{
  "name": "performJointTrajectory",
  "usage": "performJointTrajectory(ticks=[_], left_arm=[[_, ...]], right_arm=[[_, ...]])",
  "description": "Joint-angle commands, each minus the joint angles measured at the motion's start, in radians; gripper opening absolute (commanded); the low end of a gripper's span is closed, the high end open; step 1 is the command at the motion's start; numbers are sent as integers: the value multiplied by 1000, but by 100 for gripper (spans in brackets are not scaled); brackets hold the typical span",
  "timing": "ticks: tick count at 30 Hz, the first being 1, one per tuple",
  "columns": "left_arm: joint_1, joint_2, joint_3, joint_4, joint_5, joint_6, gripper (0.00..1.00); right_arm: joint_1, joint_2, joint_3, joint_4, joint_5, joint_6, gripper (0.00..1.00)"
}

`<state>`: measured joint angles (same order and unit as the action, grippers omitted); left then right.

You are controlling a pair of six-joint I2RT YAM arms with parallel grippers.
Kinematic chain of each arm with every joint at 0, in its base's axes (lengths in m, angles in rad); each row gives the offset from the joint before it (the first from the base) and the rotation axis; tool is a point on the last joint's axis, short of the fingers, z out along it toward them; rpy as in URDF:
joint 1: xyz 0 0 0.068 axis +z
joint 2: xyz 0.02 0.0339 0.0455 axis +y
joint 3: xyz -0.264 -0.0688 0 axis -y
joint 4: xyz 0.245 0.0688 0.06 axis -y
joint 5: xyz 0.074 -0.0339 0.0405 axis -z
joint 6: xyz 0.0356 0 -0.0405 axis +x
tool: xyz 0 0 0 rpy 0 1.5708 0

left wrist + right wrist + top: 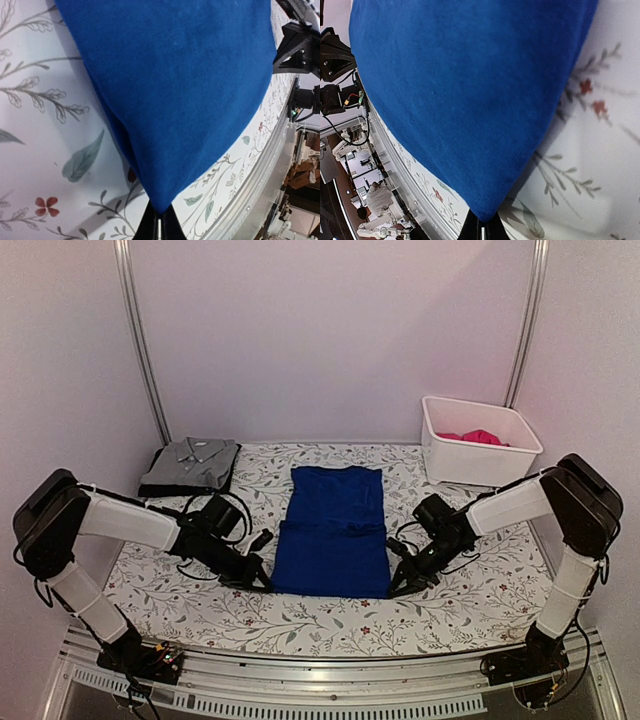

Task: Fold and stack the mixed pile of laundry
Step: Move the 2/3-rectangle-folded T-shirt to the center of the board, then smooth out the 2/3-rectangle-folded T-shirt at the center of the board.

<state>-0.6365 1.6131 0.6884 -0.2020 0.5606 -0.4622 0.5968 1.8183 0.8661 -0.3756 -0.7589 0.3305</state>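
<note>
Two grippers are pinching the near edge of the blue garment, one at each corner. The left gripper has its jaws together on the near-left corner: in the left wrist view the blue point of cloth runs straight down into the closed black fingers. The right gripper is clamped the same way on the near-right corner, with the cloth tip disappearing between its shut fingers. From above, both arms reach inward and low from their bases, and the garment's near edge spans the gap between them.

The blue garment lies flat in the middle of the table covering, a long rectangle running away from the arms, with a line across its middle where one layer seems to end over another. The corners in the grip are raised slightly off the floral cloth and throw a soft shadow beneath them.

At the far left, well apart from the blue piece, the grey collared shirt sits folded with its collar facing up. At the far right stands the white bin, and the pink garment lies bunched inside it, showing just above the rim
</note>
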Motion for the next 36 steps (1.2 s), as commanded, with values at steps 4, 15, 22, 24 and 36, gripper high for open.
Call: performJointTrajectory(ticks=[4,15,22,24,36], left_arm=[[-41,-99,-99,28,-5,-86,0],[-59,-213,-83,-28,-16,-70,41],[17,-275,33,-19,-39,-7,63],[25,-205,89,13,2,0,63],[50,181,325,244,169,-49,54]], right_arm=[[13,-89,-109,21,22,70,0],[18,-168,-28,-119,67,5,46],[-20,-253,146,-116,75,-9,55],[-20,-199,190,-59,20,-7,53],[-20,135,348,103,-235,-47,40]])
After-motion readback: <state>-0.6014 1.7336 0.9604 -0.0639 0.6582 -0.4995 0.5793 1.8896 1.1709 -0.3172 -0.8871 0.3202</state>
